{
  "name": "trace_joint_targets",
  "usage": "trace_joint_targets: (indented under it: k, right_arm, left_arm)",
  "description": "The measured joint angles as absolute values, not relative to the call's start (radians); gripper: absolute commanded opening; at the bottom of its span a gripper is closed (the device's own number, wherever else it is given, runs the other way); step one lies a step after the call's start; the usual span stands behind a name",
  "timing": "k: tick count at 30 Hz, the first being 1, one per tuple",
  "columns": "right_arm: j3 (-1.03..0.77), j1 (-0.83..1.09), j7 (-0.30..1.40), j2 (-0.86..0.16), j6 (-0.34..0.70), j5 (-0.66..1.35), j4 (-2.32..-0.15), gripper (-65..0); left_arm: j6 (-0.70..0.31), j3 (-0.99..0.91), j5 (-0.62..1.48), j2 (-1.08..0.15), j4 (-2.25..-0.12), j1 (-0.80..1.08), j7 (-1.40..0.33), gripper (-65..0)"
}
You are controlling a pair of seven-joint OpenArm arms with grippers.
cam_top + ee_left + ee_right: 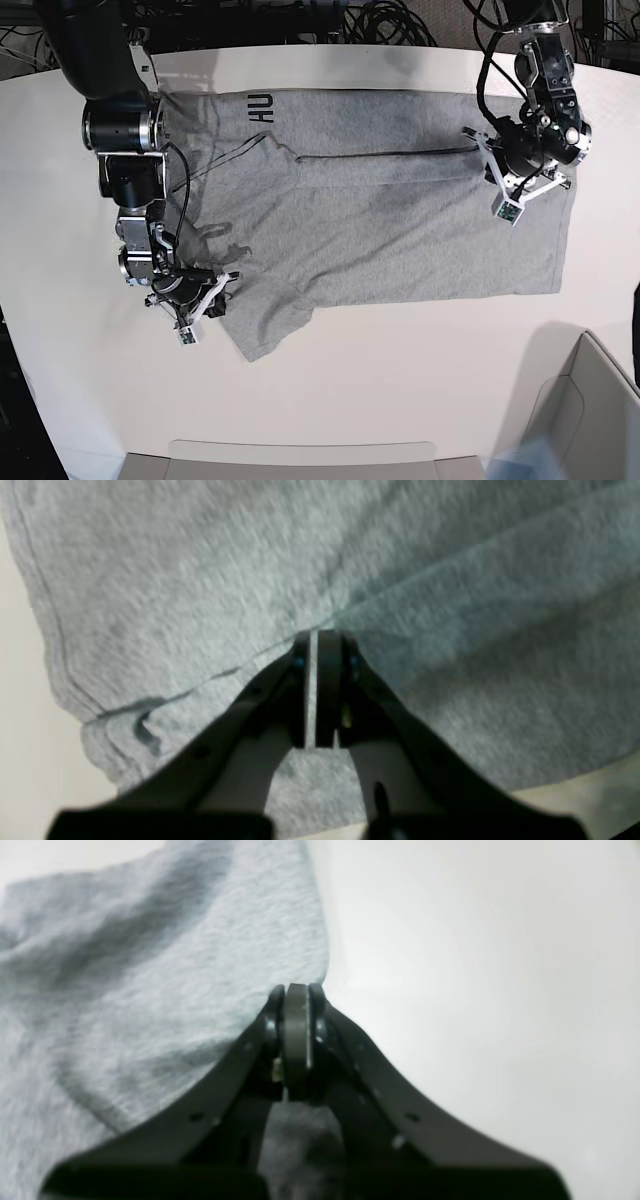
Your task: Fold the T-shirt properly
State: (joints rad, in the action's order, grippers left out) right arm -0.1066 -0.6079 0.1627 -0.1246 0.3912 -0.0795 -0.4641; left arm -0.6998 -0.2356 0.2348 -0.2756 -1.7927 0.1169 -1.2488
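The heather-grey T-shirt (400, 230) lies spread on the white table, its top part folded down and dark lettering (260, 107) showing at the upper left. My left gripper (472, 140) is at the right end of that fold. In the left wrist view, that left gripper (315, 632) is shut, hovering empty above the T-shirt (200, 580). My right gripper (228, 277) sits at the lower left sleeve. In the right wrist view, this right gripper (297, 987) is shut on the edge of the T-shirt (125, 990).
An open cardboard box (590, 400) stands at the lower right corner. A grey tray rim (300, 460) runs along the front edge. Black cables (380, 20) lie behind the table. Bare white table (400, 370) stretches in front of the shirt.
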Motion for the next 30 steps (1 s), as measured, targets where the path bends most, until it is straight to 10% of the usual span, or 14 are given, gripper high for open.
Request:
trace_joint_targets:
  k: [14,20,25,30]
  right_arm:
    - [-0.108,-0.021,0.598,-0.099,0.400,-0.090,-1.615,-65.0]
    - [-0.109,0.113,0.624,-0.099,0.404,-0.102,-1.662,-65.0]
    - [-0.112,0.130,0.614,-0.093,0.403,-0.105,-1.665,-43.2]
    - [-0.112,0.163,0.623,-0.082,0.405,-0.101,-1.807,-42.5]
  left_arm:
    - [-0.700,-0.238,0.233,-0.257,-1.795,0.115,-1.249,-62.2]
    - [-0.700,-0.236,0.234,-0.255,-1.795,0.114,-1.243,-62.2]
    - [-0.700,-0.236,0.235,-0.254,-1.795,0.114,-1.242,-62.2]
    - [-0.700,-0.236,0.234,-0.255,-1.795,0.114,-1.242,-62.2]
